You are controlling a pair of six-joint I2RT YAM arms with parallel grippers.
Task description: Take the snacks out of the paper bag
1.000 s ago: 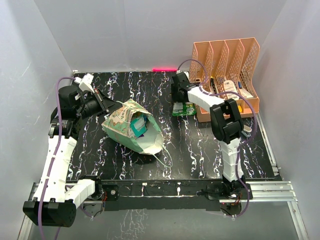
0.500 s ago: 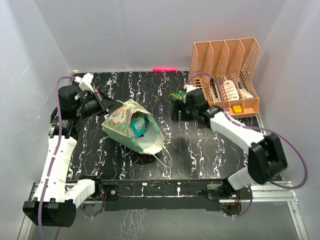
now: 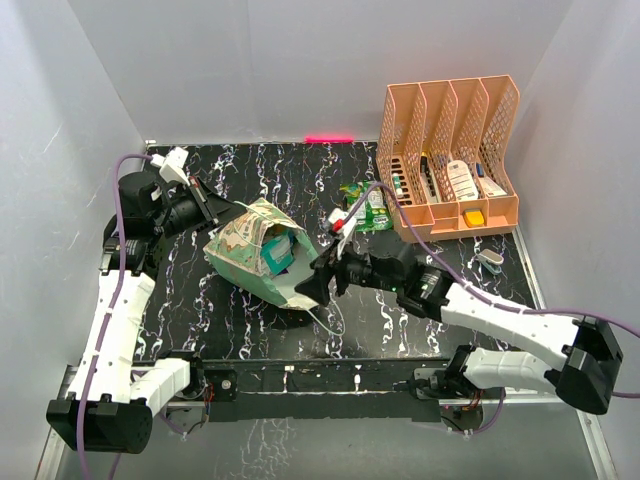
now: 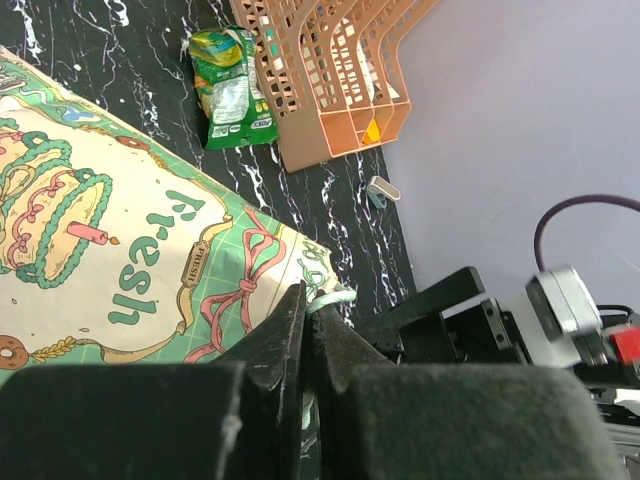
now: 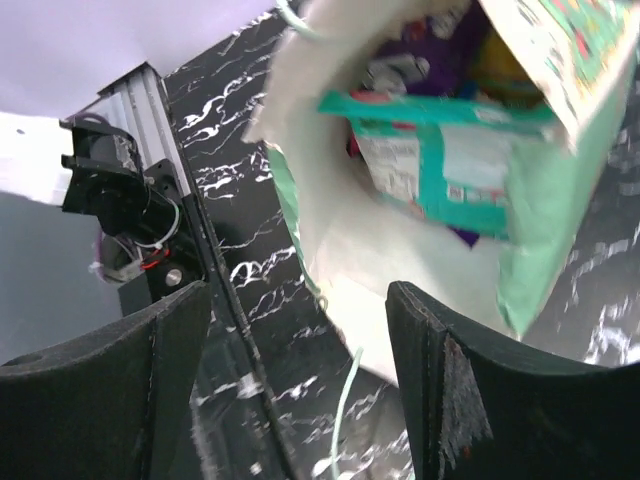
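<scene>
Two end effectors are attending the mint-green paper bag [image 3: 235,255] with the cream patterned front panel. The right end effector [image 3: 318,281] is hovering just in front of the bag's open mouth. Its black fingers [image 5: 110,400] are standing spread wide and gripping nothing. The left end effector [image 4: 312,300] is pressing its fingers together on the thin white string handle [image 4: 335,296] at the bag's far rim, and the bag's edge is sitting against the fingertips.

The bag is lying on its side, left of centre on the black white-veined tabletop [image 3: 400,310], with its mouth facing the right arm. Inside, a teal-and-white glossy packet [image 5: 440,150] is lying across the opening. A purple packet [image 5: 420,60] and a yellow one [image 5: 505,60] are showing behind it.

One green glossy packet [image 3: 365,212] is lying flat on the tabletop outside the bag, just beside the near left corner of the peach-orange mesh organizer [image 3: 450,130]. The organizer is standing at the far right, well apart from the bag.
</scene>
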